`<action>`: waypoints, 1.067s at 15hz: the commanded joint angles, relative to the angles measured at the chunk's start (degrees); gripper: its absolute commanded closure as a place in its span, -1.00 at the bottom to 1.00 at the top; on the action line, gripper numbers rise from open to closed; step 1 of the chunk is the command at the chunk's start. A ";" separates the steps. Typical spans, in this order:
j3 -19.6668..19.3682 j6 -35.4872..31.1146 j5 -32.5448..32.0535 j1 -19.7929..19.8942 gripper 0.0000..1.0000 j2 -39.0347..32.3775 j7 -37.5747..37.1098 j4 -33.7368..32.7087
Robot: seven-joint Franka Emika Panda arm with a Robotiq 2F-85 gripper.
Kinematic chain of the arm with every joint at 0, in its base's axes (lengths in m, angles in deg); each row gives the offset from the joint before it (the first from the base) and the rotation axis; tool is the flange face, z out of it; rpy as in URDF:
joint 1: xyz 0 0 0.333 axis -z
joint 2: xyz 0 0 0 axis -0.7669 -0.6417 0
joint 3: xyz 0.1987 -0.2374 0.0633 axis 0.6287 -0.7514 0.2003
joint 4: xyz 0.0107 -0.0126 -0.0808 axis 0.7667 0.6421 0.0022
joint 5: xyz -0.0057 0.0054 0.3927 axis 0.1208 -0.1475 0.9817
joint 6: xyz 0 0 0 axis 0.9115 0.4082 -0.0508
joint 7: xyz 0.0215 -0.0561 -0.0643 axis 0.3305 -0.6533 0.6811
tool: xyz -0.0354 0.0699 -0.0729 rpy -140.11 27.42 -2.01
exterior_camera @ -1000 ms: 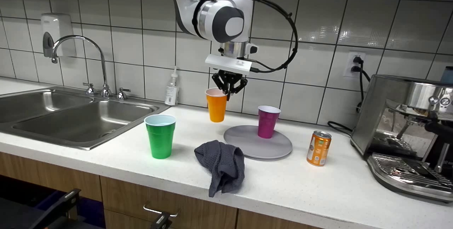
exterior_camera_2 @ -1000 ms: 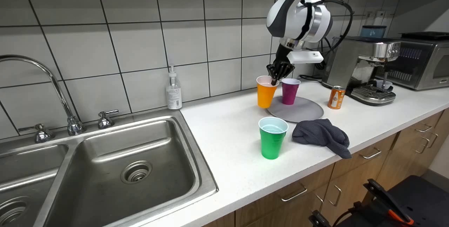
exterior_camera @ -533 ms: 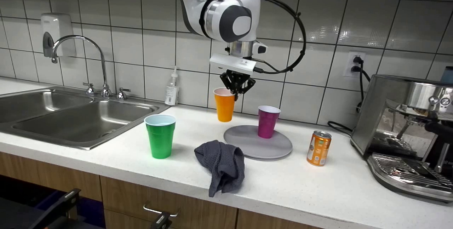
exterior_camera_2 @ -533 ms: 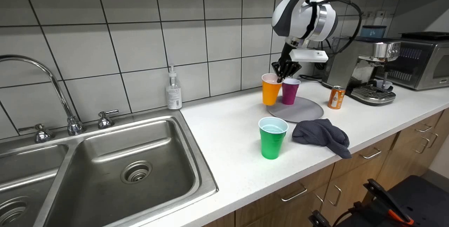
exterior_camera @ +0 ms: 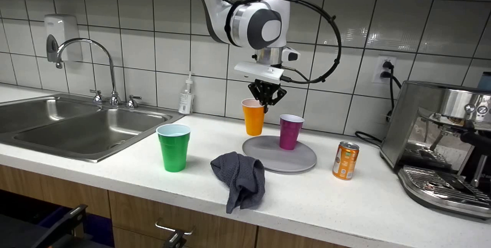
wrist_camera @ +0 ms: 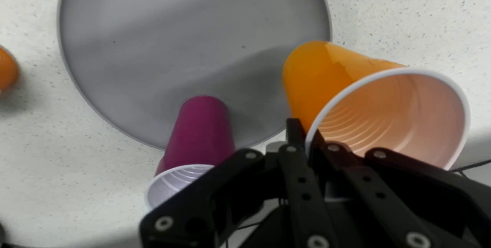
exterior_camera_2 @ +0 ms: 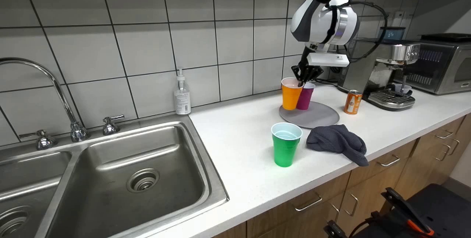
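The white arm (exterior_camera: pixel 245 23) wears black cabling (exterior_camera: pixel 339 48).

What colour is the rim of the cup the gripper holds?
The rim of the orange cup is white, clearest in the wrist view.

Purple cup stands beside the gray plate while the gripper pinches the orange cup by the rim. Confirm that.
No: the purple cup stands on the gray plate, not beside it, as both exterior views show; the gripper does pinch the orange cup by the rim.
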 commanded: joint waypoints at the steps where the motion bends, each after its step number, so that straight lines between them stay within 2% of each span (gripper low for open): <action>1: -1.55 -0.10 -2.47 -1.23 0.98 -2.32 -4.54 -2.82; 9: -2.59 1.12 -4.36 -2.08 0.98 -6.84 -9.31 -7.70; 16: -3.19 2.06 -4.81 -1.81 0.98 -9.51 -10.49 -10.45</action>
